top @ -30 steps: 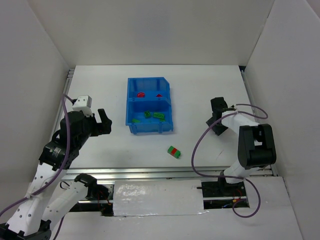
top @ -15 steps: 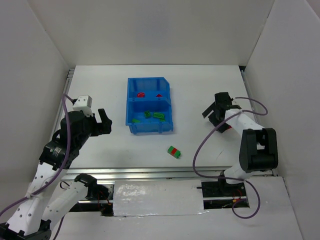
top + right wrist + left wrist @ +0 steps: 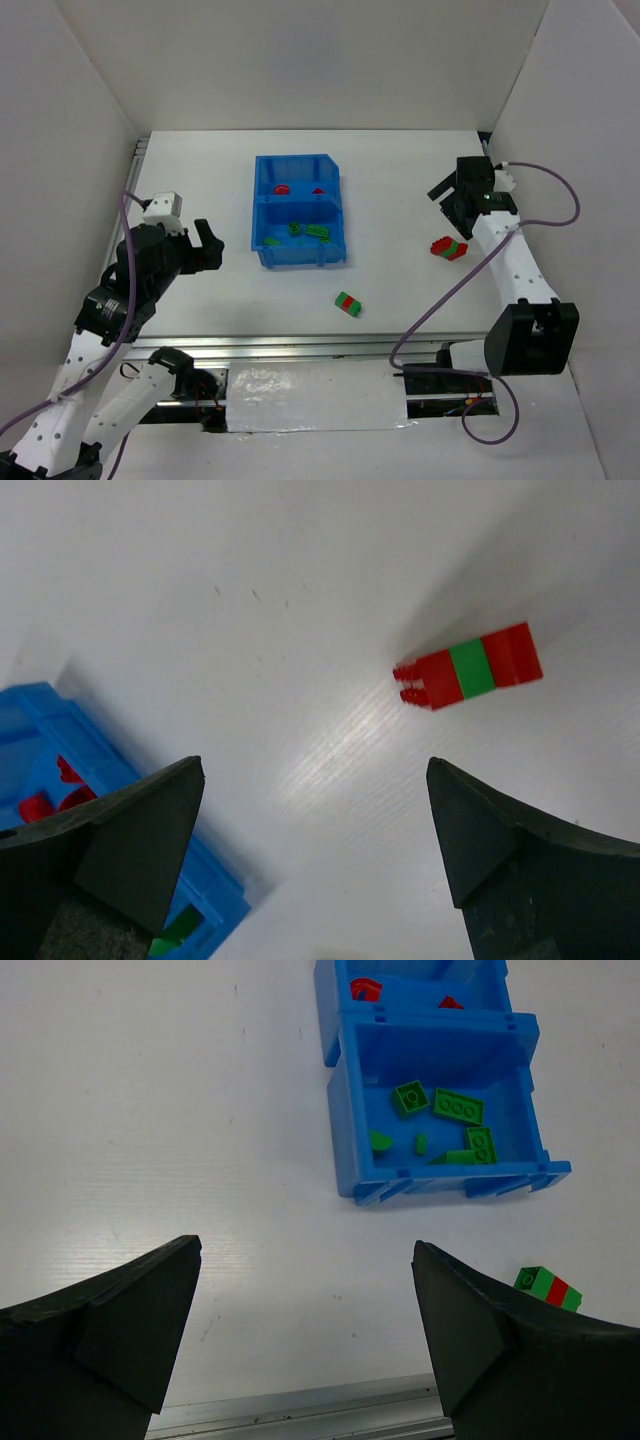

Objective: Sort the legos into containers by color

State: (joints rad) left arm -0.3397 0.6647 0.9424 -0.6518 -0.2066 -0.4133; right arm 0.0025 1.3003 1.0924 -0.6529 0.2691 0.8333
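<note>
The white tabletop [image 3: 400, 170] carries two blue bins, one right behind the other, set about midway between the arms, probably so either can reach them. The far one holds two red pieces [image 3: 283, 188] and the near one the green bricks [image 3: 318, 231], so the colour rule looks settled: red far, green near. The left tool [image 3: 205, 245] hangs left of the bins with its jaws wide apart and empty. The right tool [image 3: 455, 195] sits well right of the bins, jaws also wide apart and holding nothing. Two mixed pieces lie out on the tabletop, likely because each must be pulled apart before sorting: a stack [image 3: 449, 248] near the right tool and a green-red-green one just in front of the bins. The top view alone shows both at once. The left wrist view picks out the separate green bricks [image 3: 457, 1107] and catches the stack by the bins at its edge. The right wrist view shows the other stack [image 3: 467, 667] lying on its side, red-green-red, with studs at one end.
</note>
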